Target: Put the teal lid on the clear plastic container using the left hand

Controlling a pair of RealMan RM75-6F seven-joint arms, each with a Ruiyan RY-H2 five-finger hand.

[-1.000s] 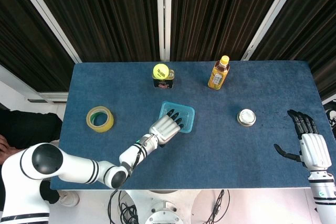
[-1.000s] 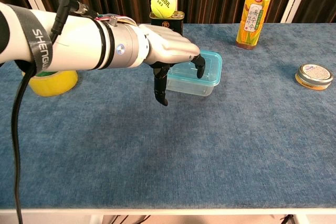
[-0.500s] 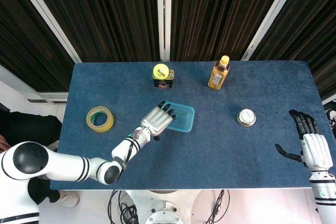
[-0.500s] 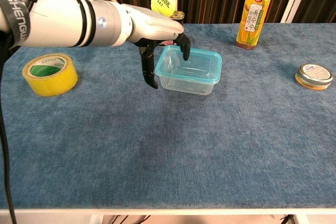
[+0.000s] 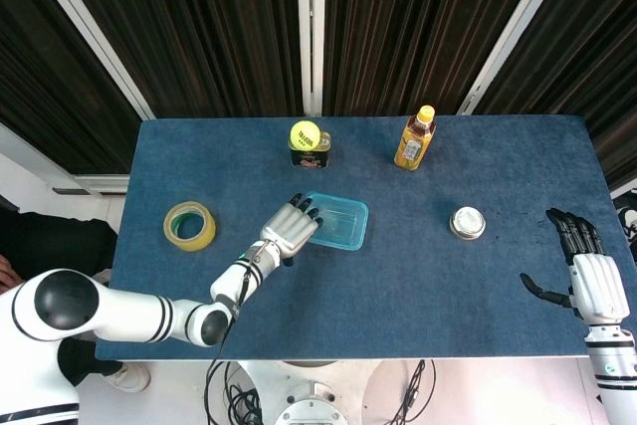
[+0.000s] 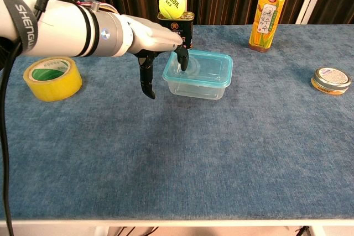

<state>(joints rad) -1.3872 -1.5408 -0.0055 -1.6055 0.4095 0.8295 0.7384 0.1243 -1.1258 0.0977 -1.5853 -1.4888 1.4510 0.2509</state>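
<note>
Chest view shows the left hand [image 6: 160, 45] spread, palm down, its fingertips [image 6: 183, 62] over the near-left corner of the teal lid [image 6: 199, 68] — which sits on the clear plastic container [image 6: 197, 85] mid-table. Right hand [image 5: 589, 271] rests open at the table's right edge — holding nothing

The left arm reaches forward and inward over the table, its left hand [image 5: 290, 231] held palm down with fingers [image 6: 182, 59] spread and drooping, gripping nothing. The right hand [image 5: 587, 271] (seen only in the head view) rests at the table's far right edge, fingers extended and thumb splayed out.
</note>
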